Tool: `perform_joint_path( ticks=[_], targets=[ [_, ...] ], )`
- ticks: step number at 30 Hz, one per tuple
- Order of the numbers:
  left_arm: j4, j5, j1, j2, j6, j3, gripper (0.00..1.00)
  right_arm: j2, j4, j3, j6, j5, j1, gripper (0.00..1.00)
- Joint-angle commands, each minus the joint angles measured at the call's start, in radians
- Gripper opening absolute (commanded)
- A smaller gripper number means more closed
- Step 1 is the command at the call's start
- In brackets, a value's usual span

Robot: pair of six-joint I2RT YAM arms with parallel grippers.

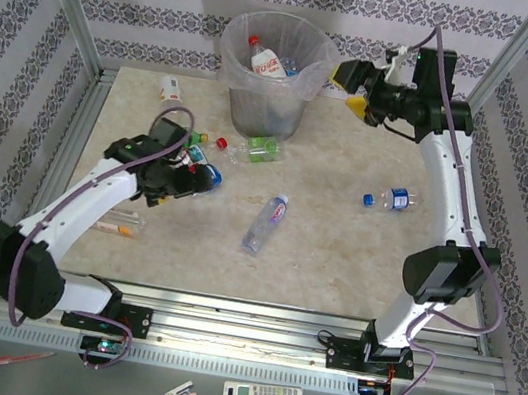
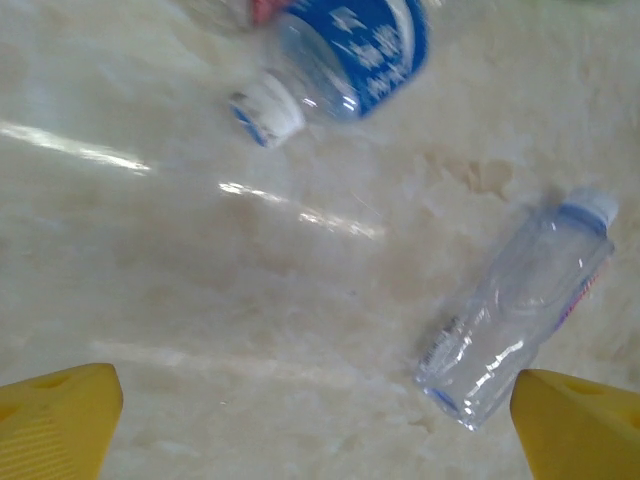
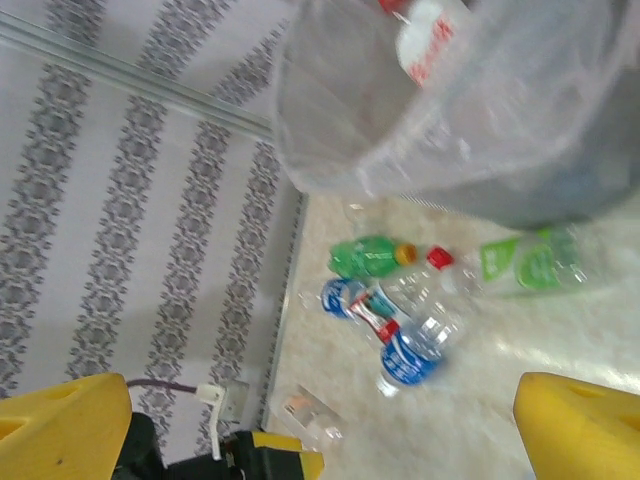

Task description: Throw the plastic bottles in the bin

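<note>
The left gripper (image 2: 315, 428) hangs wide open and empty low over the table (image 2: 200, 280). A clear bottle (image 2: 520, 310) lies just beside one of its fingers and a blue-labelled bottle (image 2: 350, 45) lies a little ahead. That view is blurred, so which of the two it is lined up on is hard to say. The right gripper (image 1: 356, 86) is also spread open and holds nothing, hovering just beside the rim of the bin (image 1: 236, 51). The bin already has several bottles in it, including a red-labelled bottle (image 1: 264, 61) riding high near the top. More bottles are loose on the table: a green bottle (image 1: 262, 149) near the bin's foot and a lone bottle (image 1: 390, 199) well off to the right. The main risk is on the left. These bottles are round, light and slick, so a finger landing off-centre would likely squirt one sideways or knock it into its neighbours. On the right, the loose bag (image 3: 350, 130) lining the bin could snag a finger. With the pile this high, a bottle dropped near the rim might bounce back out.
</note>
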Motion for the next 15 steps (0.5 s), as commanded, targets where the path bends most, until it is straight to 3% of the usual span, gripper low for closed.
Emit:
perform_joint_path(
  ticks=[1,10,15],
  targets=[
    [0.01,0.019,-0.09,0.051,0.065,0.061,1.0,-0.04,-0.041,-0.134,-0.087,0.021,-0.001,0.98],
    [0.112,0.117,-0.252,0.238,0.136,0.128,1.0,-0.196,-0.047,-0.422,-0.134,0.056,-0.038,0.98],
    [0.071,0.078,-0.314,0.368,0.181,0.225,0.98,-0.267,-0.05,-0.515,-0.139,0.057,-0.064,0.98]
  ],
)
